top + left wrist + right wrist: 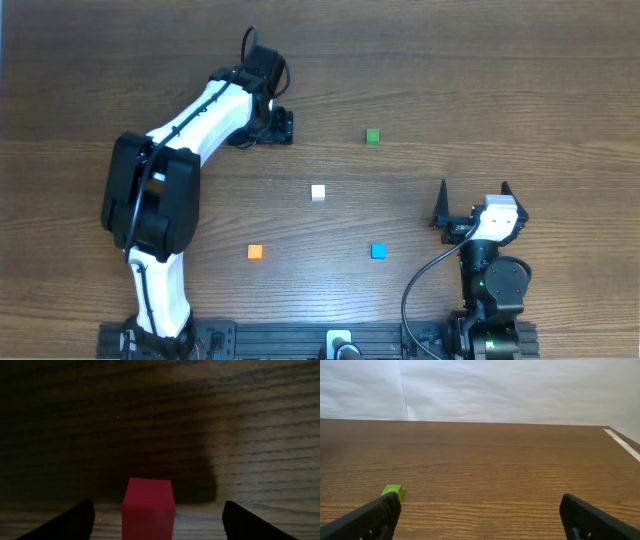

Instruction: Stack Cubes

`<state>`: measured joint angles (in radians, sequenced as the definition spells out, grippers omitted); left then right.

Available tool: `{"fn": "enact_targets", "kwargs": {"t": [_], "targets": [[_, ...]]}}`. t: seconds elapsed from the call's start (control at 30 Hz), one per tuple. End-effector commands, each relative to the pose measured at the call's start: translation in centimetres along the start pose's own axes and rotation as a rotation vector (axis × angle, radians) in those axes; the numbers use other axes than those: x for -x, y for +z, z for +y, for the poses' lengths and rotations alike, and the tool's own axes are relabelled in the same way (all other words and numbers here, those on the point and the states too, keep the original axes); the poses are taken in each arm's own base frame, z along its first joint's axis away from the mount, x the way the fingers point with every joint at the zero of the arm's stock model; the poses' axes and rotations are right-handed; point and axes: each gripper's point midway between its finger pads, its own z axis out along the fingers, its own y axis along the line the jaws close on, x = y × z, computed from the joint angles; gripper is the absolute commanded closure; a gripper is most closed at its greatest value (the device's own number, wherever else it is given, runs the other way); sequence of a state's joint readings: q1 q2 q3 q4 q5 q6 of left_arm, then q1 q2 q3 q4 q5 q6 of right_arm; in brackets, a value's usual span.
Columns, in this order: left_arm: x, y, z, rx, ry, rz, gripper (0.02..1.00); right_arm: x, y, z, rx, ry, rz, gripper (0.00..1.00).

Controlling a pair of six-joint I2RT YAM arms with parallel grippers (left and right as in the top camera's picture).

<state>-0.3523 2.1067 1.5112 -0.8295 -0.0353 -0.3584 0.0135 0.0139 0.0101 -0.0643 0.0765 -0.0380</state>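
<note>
The left hand (156, 510) is held low over the far part of the counter (470, 80), its fingers spread wide apart; a red cube (148, 506) is seen standing on the counter between them, gripped by neither finger, with a gap left on each side. The counter around that cube is darkened by the arm's shadow. The right hand (472, 192) is placed near its own base at the near right, its fingers opened wide and nothing held between them. Four other cubes are laid out well apart on the counter: a green cube (372, 136) to the right of the left hand, a white cube (318, 192) near the middle, an orange cube (255, 252) beside the left arm's lower link, and a blue cube (378, 250) nearer the right arm. From the right wrist the green cube is seen just past one finger, and a white backdrop (520, 390) behind the counter's far edge, with a pale strip of tape (622, 444) laid near one side
</note>
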Motion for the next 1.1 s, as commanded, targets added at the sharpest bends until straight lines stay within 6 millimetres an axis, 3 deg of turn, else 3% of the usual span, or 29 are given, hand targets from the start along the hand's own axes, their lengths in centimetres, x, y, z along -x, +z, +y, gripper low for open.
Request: {"fn": "enact_targets", "kwargs": {"t": [0.03, 0.33, 0.7, 1.1], "targets": [[0.5, 0.3, 0.6, 0.02, 0.004, -0.007, 0.242, -0.1, 0.0, 0.0, 0.002, -0.004, 0.0, 0.009], [0.7, 0.4, 1.5, 0.024, -0.016, -0.002, 0.413, -0.1, 0.0, 0.0, 0.002, -0.004, 0.0, 0.009], [0.2, 1.4, 1.4, 0.017, -0.02, 0.025, 0.531, -0.1, 0.0, 0.0, 0.002, -0.004, 0.0, 0.007], [0.5, 1.2, 0.1, -0.029, -0.012, 0.013, 0.967, -0.1, 0.0, 0.0, 0.002, -0.004, 0.0, 0.009]]}}
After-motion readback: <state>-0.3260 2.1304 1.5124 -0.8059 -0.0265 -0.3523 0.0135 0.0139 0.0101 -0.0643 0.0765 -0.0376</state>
